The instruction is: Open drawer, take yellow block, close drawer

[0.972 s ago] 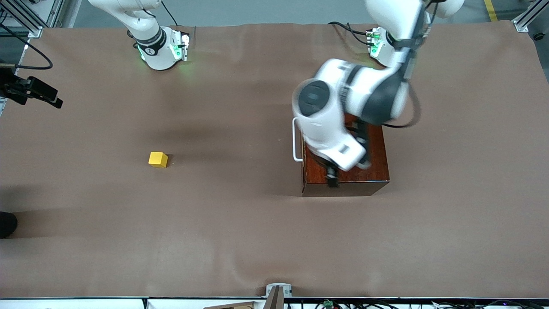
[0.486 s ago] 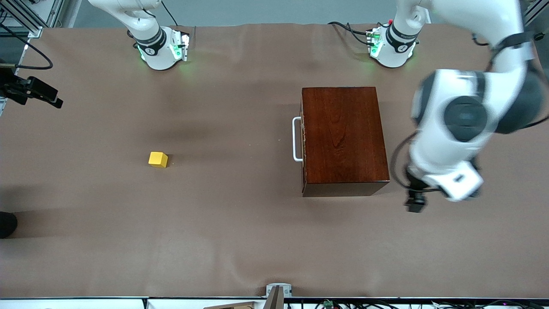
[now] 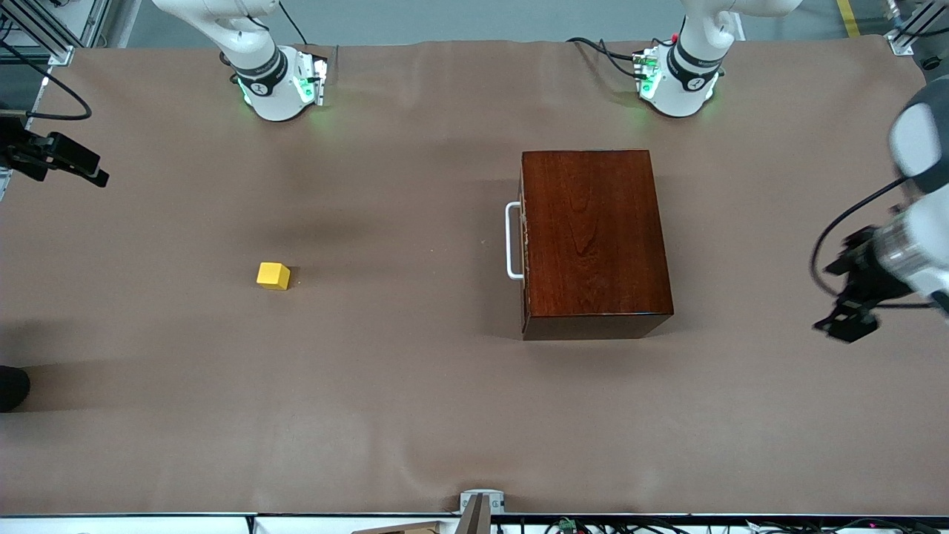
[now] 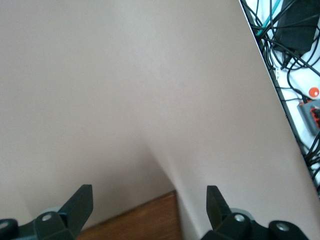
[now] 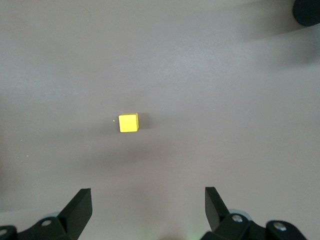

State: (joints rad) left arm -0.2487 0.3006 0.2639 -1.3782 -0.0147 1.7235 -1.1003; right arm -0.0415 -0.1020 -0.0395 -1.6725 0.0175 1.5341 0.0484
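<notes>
The dark reddish-brown wooden box (image 3: 593, 237) stands mid-table with its drawer pushed in. Its white bar handle (image 3: 511, 241) faces the right arm's end. The yellow block (image 3: 273, 276) lies on the bare table, apart from the box, toward the right arm's end. My left gripper (image 3: 849, 315) hangs open over the table at the left arm's end, clear of the box. In the left wrist view the left gripper (image 4: 148, 200) is empty, with a corner of the box (image 4: 145, 222) showing below it. My right gripper (image 5: 147, 200) is open high over the table, off to the side of the yellow block (image 5: 128, 122).
My right gripper (image 3: 55, 157) juts in at the right arm's end of the table. Cables and a power brick (image 4: 295, 35) lie off the table edge near the left gripper. A dark rounded object (image 3: 11, 387) sits at the table's edge.
The left arm has swung off the top of the box and out to the left arm's end of the table. Block, box and right arm have not moved.
</notes>
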